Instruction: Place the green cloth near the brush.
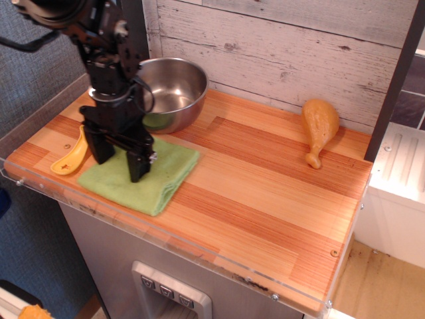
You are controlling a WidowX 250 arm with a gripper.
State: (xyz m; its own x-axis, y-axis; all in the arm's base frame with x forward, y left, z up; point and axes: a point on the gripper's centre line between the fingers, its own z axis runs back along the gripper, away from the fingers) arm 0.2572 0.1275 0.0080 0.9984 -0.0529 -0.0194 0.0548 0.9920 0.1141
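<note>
The gripper (121, 162) points straight down with its fingers spread apart, tips on the green cloth (143, 176). The cloth lies flat at the table's (265, 193) front left, just beside the yellow brush (72, 157) and in front of the steel bowl (171, 92).

A striped wooden tabletop (265, 193) with a clear acrylic edge sits against a whitewashed plank wall (299, 46). Grey fabric panelling (40, 80) stands to one side, a dark post (395, 80) and a white cabinet (395, 193) to the other.
</note>
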